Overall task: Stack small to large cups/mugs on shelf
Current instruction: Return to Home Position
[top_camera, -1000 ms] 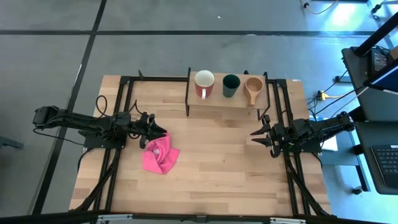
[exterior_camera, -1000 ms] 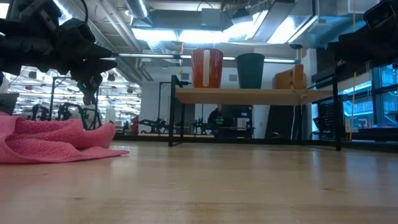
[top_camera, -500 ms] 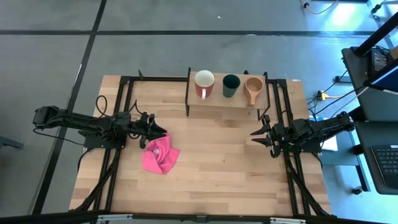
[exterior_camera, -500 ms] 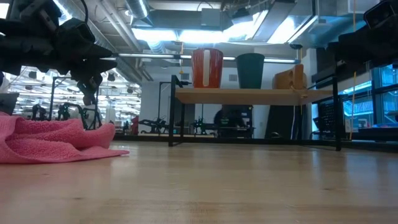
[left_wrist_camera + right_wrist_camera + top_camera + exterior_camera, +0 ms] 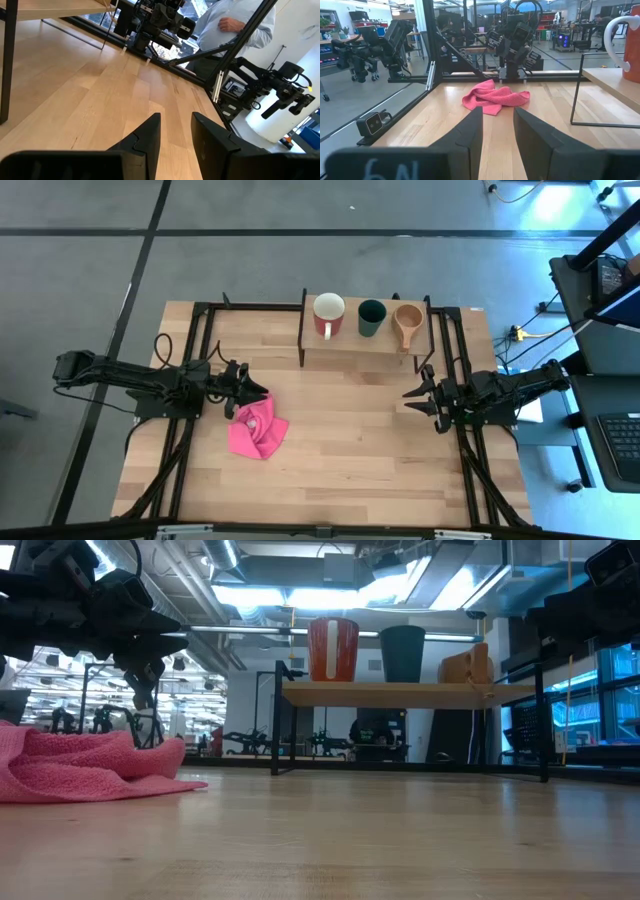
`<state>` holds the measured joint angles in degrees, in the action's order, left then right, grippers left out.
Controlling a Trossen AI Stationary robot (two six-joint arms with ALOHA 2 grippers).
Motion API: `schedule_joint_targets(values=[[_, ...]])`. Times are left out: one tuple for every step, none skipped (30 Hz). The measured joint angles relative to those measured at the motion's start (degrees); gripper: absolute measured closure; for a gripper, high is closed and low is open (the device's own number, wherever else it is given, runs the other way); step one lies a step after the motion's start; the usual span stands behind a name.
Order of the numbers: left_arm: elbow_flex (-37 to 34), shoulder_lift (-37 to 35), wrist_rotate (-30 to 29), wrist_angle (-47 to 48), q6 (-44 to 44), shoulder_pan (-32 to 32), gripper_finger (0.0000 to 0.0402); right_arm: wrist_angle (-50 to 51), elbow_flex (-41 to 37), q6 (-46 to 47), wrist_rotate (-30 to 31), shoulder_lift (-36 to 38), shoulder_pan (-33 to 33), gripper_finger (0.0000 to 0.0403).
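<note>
On the near part of the table (image 5: 350,470) only a pink cloth (image 5: 256,430) is seen, at about 8 o'clock from the table's centre; no cup is found there. The left gripper (image 5: 258,392) is held at 9 o'clock, near the cloth and raised clear of it, its fingers released with nothing between them. The right gripper (image 5: 411,400) is held at 3 o'clock, likewise spread and holding nothing.

At 12 o'clock, on the far edge, the shelf (image 5: 350,346) is found with all three cups set upright on its board in a row, apart from one another and not nested. The stacking is therefore judged not yet to be done, and the cups are judged still to be stacked.

From 11 towards 1 o'clock along the board stand the red mug (image 5: 328,313), the dark green cup (image 5: 372,316) and the tan wooden cup (image 5: 406,322), which is judged an order from largest to smallest. From above, nothing is seen inside the red mug or the wooden cup; the green cup's inside is too dark to be told.
</note>
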<state>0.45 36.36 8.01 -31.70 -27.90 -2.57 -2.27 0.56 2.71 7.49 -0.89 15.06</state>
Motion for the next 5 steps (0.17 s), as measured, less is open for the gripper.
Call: schedule_joint_targets(values=[[0.00, -0.01, 0.01, 0.00, -0.01, -0.01, 0.0299, 0.01, 0.00, -0.04, 0.00, 0.01, 0.00, 0.0292], [0.00, 0.00, 0.00, 0.00, 0.00, 0.00, 0.0299, -0.01, 0.00, -0.03, 0.00, 0.00, 0.01, 0.0292], [0.00, -0.02, 0.00, 0.00, 0.00, 0.00, 0.0299, -0.01, 0.00, 0.00, 0.00, -0.01, -0.01, 0.0292], [0.00, 0.00, 0.00, 0.00, 0.00, 0.00, 0.0299, 0.01, 0.00, 0.01, 0.00, 0.00, 0.00, 0.0292], [0.00, -0.01, 0.00, 0.00, -0.01, 0.00, 0.0299, 0.00, 0.00, -0.01, 0.00, 0.00, 0.00, 0.0292]])
